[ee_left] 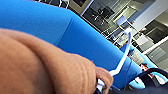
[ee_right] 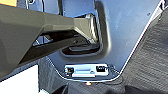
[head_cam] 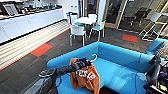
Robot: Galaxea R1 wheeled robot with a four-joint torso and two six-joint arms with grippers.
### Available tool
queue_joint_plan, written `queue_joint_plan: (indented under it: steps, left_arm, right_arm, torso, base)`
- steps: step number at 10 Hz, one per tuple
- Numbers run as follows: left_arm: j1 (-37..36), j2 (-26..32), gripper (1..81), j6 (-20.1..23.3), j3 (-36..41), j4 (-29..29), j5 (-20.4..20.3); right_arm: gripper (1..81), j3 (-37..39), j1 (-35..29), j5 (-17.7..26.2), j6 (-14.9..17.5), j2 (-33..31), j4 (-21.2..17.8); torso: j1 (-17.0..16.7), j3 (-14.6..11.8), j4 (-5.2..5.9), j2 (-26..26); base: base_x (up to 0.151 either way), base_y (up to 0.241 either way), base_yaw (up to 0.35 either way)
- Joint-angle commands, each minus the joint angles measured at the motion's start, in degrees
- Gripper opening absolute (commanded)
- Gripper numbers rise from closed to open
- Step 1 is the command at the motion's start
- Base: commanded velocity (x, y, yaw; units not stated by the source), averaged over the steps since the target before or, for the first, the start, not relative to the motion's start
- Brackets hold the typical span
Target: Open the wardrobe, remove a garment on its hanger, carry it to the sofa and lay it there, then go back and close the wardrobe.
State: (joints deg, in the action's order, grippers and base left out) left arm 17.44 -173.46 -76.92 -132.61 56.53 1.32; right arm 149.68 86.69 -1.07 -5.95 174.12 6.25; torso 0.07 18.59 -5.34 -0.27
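- Over the seat of the sofa (head_cam: pixel 120 67), my left arm reaches in from the lower left, and my left gripper (head_cam: pixel 83 62) is clamped on the hanger (head_cam: pixel 94 58) where the top of the garment (head_cam: pixel 85 76) bunches around it.
- The garment, burnt orange with white letters on its chest, hangs from my left gripper and drapes down in front of the sofa's seat edge; I cannot tell whether its lower part rests on the cushion.
- The hanger's white hook curves up just above my left gripper, in front of the sofa's low back.
- In my left wrist view the orange cloth (ee_left: pixel 42 65) lies close against the camera, the white hook (ee_left: pixel 123 56) rises out of its folds, and the blue sofa back (ee_left: pixel 75 37) runs behind both.
- My right arm (head_cam: pixel 153 72) hangs at the far right, beside the sofa's end; the right jaws are wide open.
- Beyond the sofa stand a white table (head_cam: pixel 85 20) with white chairs (head_cam: pixel 77 31) around it, on dark carpet with red patches (head_cam: pixel 41 49).
- A long white counter (head_cam: pixel 27 22) runs along the wall on the left.
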Motion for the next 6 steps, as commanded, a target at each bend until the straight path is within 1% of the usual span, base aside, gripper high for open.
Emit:
queue_joint_plan:
  steps: [1,2,6]
  left_arm:
    - [-10.46,8.44,1.0,0.55,11.96,0.78,-2.63]
    - [-9.75,11.90,1.0,0.46,17.72,0.78,-2.72]
    - [-7.29,16.82,1.0,0.46,21.50,1.74,-2.90]
  right_arm:
    - [81.1,-0.27,0.29,4.15,0.32,0.29,0.69]
    - [81.1,-0.27,0.20,4.15,0.32,0.38,0.69]
    - [81.1,-0.27,0.38,4.06,0.32,0.29,0.69]
  torso:
    - [0.00,0.00,0.00,0.00]
    - [0.00,0.00,0.00,0.00]
    - [0.00,0.00,0.00,0.00]
  base:
    - [0.000,0.000,0.000]
    - [0.000,0.000,0.000]
    - [0.000,0.000,0.000]
